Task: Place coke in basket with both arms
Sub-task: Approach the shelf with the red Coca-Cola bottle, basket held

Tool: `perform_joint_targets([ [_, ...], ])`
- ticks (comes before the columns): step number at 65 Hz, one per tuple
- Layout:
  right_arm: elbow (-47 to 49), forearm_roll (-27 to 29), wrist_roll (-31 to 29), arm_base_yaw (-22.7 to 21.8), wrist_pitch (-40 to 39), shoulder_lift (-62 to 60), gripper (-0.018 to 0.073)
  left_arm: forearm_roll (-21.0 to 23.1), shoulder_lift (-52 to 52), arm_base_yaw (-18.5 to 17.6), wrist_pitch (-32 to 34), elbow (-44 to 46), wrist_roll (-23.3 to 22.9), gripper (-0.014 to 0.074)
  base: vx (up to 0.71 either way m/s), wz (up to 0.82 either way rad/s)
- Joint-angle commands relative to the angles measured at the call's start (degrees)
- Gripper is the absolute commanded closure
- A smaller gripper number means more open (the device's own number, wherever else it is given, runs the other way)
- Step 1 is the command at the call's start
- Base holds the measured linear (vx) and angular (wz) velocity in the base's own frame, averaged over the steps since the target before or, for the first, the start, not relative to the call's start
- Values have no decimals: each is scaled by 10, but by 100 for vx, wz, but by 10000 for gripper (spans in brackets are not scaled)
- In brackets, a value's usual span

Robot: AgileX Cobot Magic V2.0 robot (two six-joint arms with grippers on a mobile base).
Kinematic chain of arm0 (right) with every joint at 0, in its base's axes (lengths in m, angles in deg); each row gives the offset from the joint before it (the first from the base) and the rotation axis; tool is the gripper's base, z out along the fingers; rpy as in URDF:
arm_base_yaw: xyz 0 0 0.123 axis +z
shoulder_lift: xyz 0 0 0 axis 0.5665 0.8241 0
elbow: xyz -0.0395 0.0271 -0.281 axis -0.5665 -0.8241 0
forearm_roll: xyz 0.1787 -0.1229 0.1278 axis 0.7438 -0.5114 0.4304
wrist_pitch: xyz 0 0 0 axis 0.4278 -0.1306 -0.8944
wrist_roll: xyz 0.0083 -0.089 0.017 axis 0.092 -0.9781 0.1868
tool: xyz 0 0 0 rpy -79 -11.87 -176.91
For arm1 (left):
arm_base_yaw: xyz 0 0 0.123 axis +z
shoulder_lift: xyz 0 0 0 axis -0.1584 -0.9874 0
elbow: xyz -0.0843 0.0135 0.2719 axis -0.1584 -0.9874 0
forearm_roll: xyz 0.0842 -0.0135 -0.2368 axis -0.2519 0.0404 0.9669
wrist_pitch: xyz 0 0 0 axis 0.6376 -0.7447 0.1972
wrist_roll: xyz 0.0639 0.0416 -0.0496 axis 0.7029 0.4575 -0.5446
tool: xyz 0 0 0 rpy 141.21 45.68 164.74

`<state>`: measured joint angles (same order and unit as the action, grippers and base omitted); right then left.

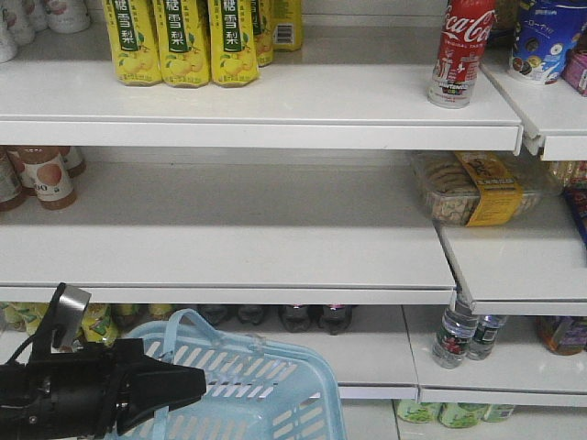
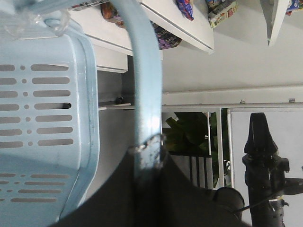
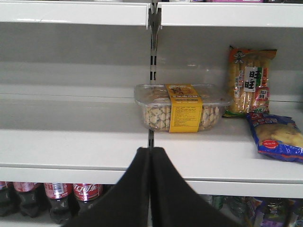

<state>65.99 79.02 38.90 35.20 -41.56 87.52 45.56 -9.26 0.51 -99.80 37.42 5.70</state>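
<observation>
The coke [image 1: 461,50], a slim red bottle with white script, stands upright at the right end of the top shelf. The light blue basket [image 1: 266,390] hangs low in front of the bottom shelf. My left gripper [image 1: 194,385] sits at the basket's left side and is shut on its blue handle [image 2: 147,94], which runs up between the black fingers [image 2: 147,152]. My right gripper [image 3: 150,151] is shut with nothing in it, level with the middle shelf's front edge and below a clear biscuit box [image 3: 182,106]. The coke does not show in either wrist view.
Yellow drink bottles [image 1: 183,41] stand on the top shelf at the left. The biscuit box [image 1: 472,188] lies on the middle shelf, with snack packs [image 3: 248,80] beside it. Dark cola bottles [image 3: 59,198] and water bottles [image 1: 456,335] stand on the bottom shelf.
</observation>
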Motion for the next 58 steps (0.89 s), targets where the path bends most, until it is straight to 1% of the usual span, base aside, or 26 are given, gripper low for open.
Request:
perform_joint_targets([
  [1, -6, -2, -3, 0, -41, -10, 569, 54, 14, -2, -41, 13, 4, 603, 5, 6],
  [58, -6, -2, -3, 0, -41, -10, 569, 54, 14, -2, -41, 13, 4, 603, 5, 1],
])
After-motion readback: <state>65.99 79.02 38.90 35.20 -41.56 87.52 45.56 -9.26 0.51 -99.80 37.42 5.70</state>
